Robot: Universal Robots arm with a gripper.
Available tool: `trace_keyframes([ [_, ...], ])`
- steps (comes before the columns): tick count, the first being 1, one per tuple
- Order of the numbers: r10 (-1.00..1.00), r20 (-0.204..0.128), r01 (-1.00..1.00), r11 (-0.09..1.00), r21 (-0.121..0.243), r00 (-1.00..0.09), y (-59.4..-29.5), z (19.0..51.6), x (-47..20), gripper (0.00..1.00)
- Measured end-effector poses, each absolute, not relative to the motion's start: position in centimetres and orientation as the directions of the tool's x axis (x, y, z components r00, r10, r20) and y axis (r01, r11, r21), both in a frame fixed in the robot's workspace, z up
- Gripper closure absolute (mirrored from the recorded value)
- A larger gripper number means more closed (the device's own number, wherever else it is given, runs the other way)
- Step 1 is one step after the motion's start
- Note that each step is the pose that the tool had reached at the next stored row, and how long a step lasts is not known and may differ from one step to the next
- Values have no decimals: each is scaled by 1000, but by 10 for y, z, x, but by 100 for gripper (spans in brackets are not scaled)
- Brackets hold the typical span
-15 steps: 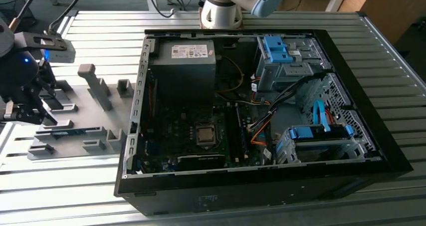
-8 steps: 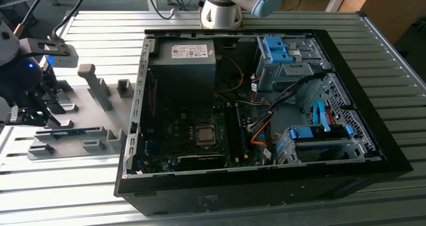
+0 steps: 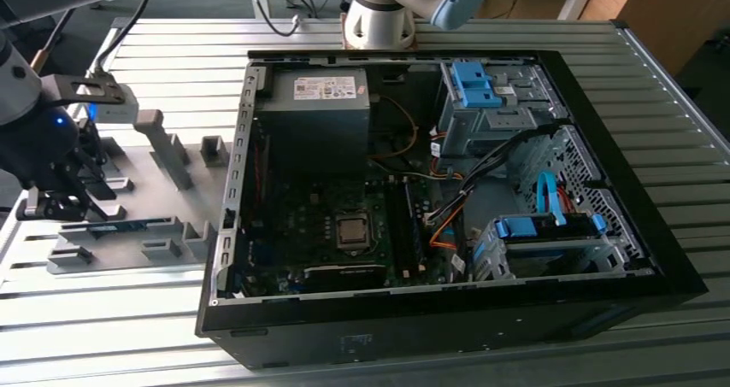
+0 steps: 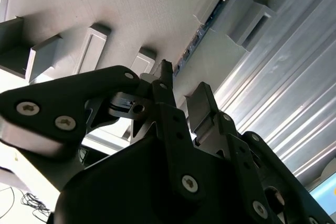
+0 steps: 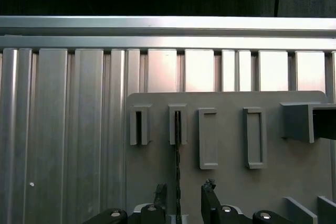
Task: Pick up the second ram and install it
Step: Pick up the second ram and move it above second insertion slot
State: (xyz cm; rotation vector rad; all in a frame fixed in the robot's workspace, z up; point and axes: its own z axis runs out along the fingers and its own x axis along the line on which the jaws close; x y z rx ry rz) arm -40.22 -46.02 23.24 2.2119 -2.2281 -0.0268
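— How is the gripper set?

— The gripper (image 5: 185,187) is open at a narrow spread, low over the grey tray (image 5: 147,171). Its two black fingers (image 5: 210,195) straddle the second ram (image 5: 177,153), one on each side. There is a clear gap between the board and at least one finger, so nothing is clamped.

— And where is the ram itself?

— It stands on edge in the tray, seen as a thin dark line in the first wrist view. Its far end sits in the slot of a grey holder block (image 5: 184,124). In the second wrist view its edge (image 4: 202,31) runs on from just past the fingertips.

— What lies further out?

— In the exterior view the ram (image 3: 123,225) lies along the tray's near edge. The tray rests on a slatted metal table (image 3: 103,336), just beside the open computer case (image 3: 456,319), on the exterior view's left.
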Motion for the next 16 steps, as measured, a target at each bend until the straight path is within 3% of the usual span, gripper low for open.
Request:
trace_keyframes([
  [16, -1000, -8, -1000, 9, 11, -9, -460, 225, -405, 61],
])
